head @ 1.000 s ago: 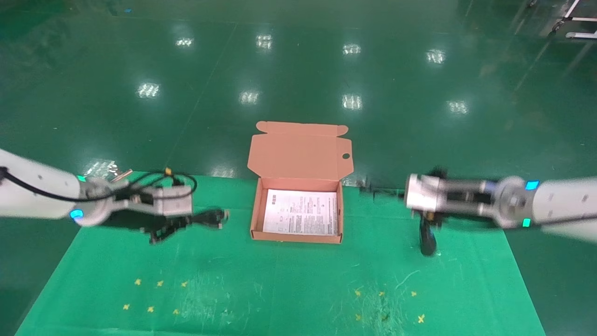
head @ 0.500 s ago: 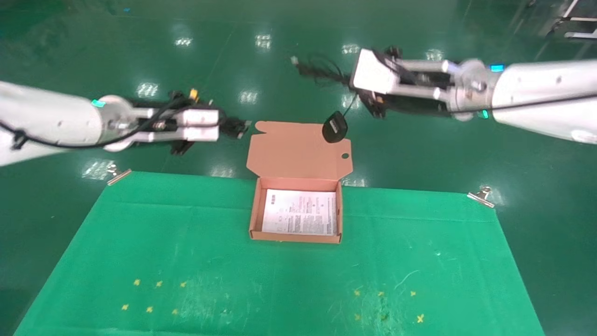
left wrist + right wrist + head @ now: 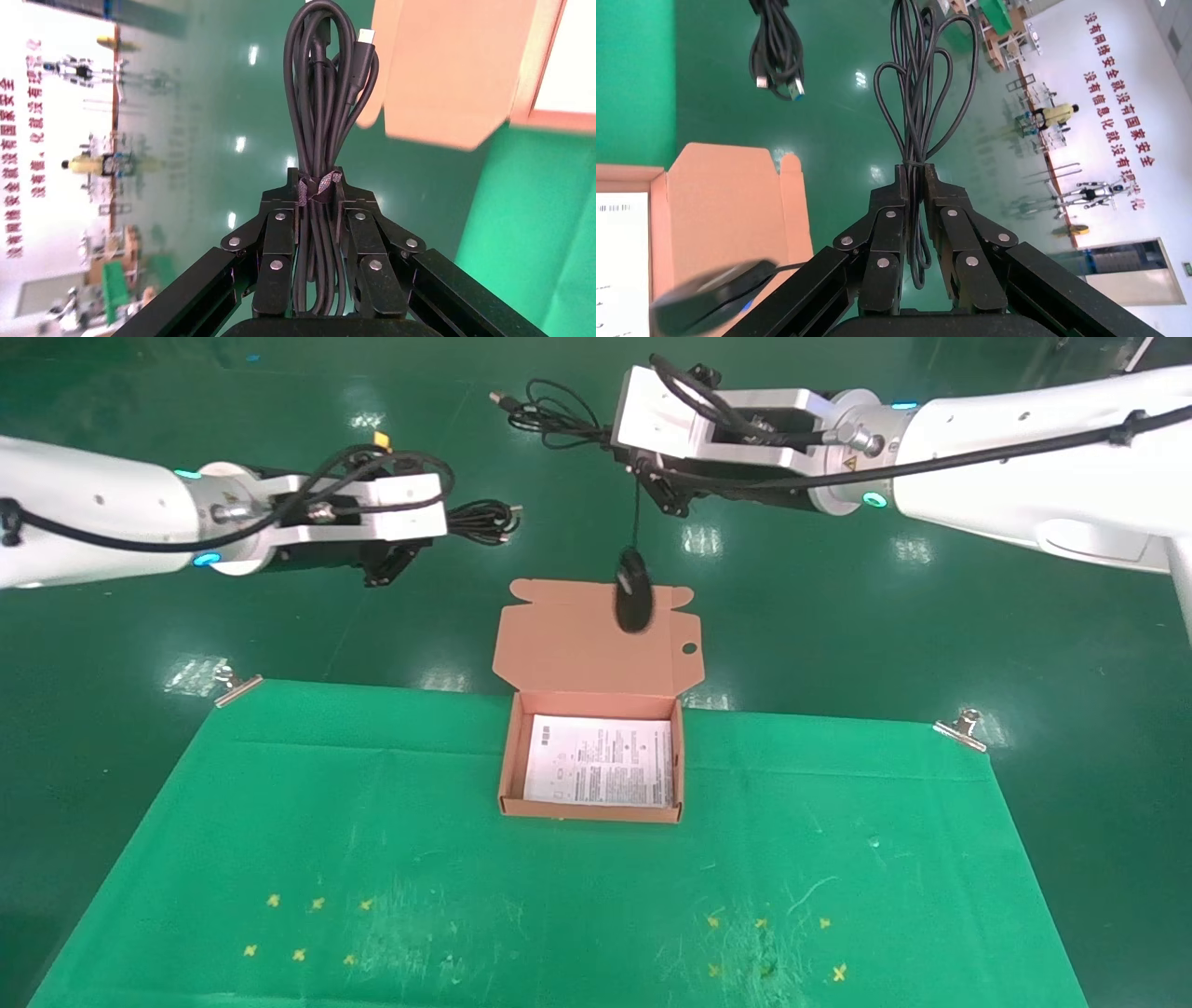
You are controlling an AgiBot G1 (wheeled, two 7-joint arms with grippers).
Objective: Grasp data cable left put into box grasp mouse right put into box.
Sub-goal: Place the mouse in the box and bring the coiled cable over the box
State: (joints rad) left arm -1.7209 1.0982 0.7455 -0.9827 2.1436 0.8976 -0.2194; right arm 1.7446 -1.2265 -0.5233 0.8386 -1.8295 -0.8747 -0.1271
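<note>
My left gripper (image 3: 445, 523) is shut on the data cable (image 3: 484, 519), a black bundle with a silver plug, held high left of the box lid; the left wrist view shows the fingers (image 3: 277, 217) clamping the bundle (image 3: 320, 84). My right gripper (image 3: 615, 435) is shut on the mouse's coiled cord (image 3: 549, 416). The black mouse (image 3: 633, 603) dangles from that cord in front of the lid's top edge, and shows low in the right wrist view (image 3: 708, 298). The salmon-orange box (image 3: 507, 775) stands open on the table, lid (image 3: 577, 645) upright.
A printed sheet (image 3: 601, 761) lies in the box. A green mat (image 3: 372, 859) covers the table, held by metal clips at the far corners (image 3: 237, 684) (image 3: 959, 728). Small yellow crosses (image 3: 307, 924) mark its near part. Shiny green floor lies beyond.
Both arms have lifted their things off the mat to high behind the box. In the last half second the right gripper moved left and the mouse swung over the lid.
</note>
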